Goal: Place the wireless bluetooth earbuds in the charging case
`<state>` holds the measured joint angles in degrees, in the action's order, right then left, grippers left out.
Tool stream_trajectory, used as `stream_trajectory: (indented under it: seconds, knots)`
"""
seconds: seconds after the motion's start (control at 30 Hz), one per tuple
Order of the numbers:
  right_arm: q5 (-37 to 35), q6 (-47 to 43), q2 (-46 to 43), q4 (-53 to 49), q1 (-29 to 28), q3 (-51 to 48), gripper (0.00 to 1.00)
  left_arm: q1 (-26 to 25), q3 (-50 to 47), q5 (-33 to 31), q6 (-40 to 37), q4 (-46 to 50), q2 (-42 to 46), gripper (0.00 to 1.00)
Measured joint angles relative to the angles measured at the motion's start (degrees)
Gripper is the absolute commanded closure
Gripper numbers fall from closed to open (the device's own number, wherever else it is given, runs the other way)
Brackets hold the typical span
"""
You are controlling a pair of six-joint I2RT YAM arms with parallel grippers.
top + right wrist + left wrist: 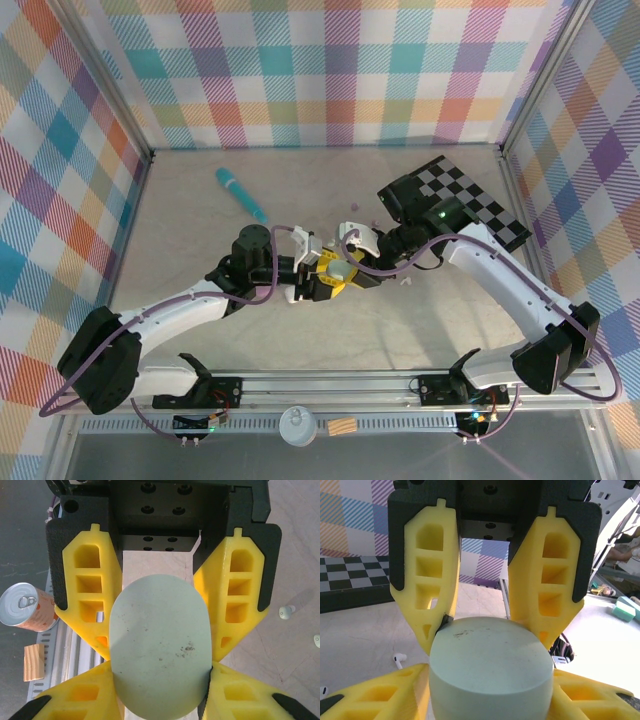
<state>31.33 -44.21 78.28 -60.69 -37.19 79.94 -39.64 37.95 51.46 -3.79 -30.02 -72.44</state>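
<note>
A pale green pebble-shaped charging case (341, 272) hangs above the table's middle, gripped from both sides. My left gripper (328, 281) comes from the left, and its yellow fingers press the case (490, 665) on both flanks. From the right, my right gripper (356, 266) is shut on the same case (160, 645). In the left wrist view the right gripper's fingers (432, 605) clamp the case's far end. The case shows no opening. A white earbud (399, 658) lies on the table beside it. Another earbud (285, 611) lies to the right.
A teal pen-like stick (240, 193) lies at the back left. A black-and-white checkerboard (480, 200) sits at the back right. An orange can (25, 607) and a small wooden block (34, 661) rest by the rail at the table's near edge.
</note>
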Motion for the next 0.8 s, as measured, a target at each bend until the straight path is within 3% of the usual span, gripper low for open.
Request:
stream_trajectory:
  seconds: [0.5, 0.8]
  knots:
    - [-2.4, -0.2, 0.0, -0.5, 0.0, 0.0, 0.78, 0.0, 0.0, 0.1, 1.3, -1.7, -0.3, 0.51]
    - [-2.3, -0.2, -0.7, 0.8, 0.0, 0.0, 0.80, 0.0, 0.0, 0.2, 1.4, -2.1, -0.3, 0.46]
